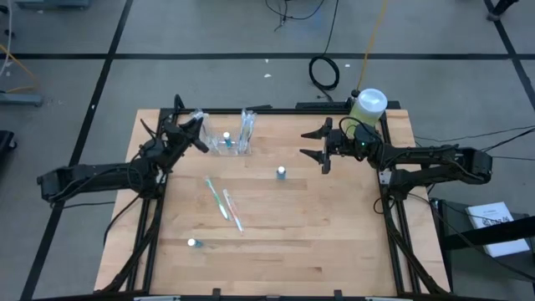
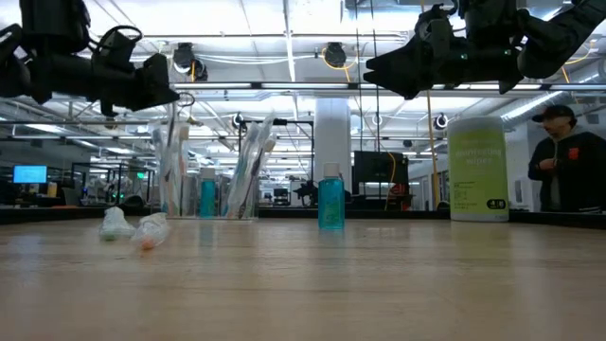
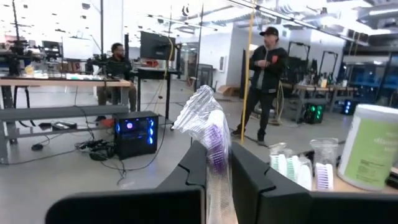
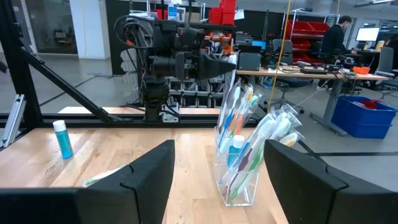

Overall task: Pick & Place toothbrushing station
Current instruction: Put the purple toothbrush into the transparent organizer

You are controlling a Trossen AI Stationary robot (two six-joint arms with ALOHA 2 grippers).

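High view: we see the toothbrushing station (image 1: 236, 139) standing on the table (image 1: 334, 234) toward 11 o'clock from the table centre, near the far edge. It is a clear plastic holder with toothbrushes standing upright in its compartments, and a small blue bottle sits inside it.

We locate the left end effector (image 1: 197, 134) just beside the station, at its 9 o'clock side and raised above the table. Its fingers are closed narrow on a wrapped toothbrush (image 3: 210, 134); in the left wrist view the clear wrapper and purple bristles stand up between the two dark fingers.

We locate the right end effector (image 1: 315, 143) at 1 o'clock from the table centre, also raised, well apart from the station and pointing toward it. Its fingers stand wide apart with nothing between them.

Loose on the table we note two wrapped toothbrushes (image 1: 224, 202) lying near the centre, a small blue bottle (image 1: 282, 172) standing upright between the station and the right end effector, and another small bottle (image 1: 193, 243) lying toward 7 o'clock. A large green bottle with a white cap (image 1: 368, 105) stands at the far right corner.

In the low view a person (image 2: 568, 161) stands beyond the table.
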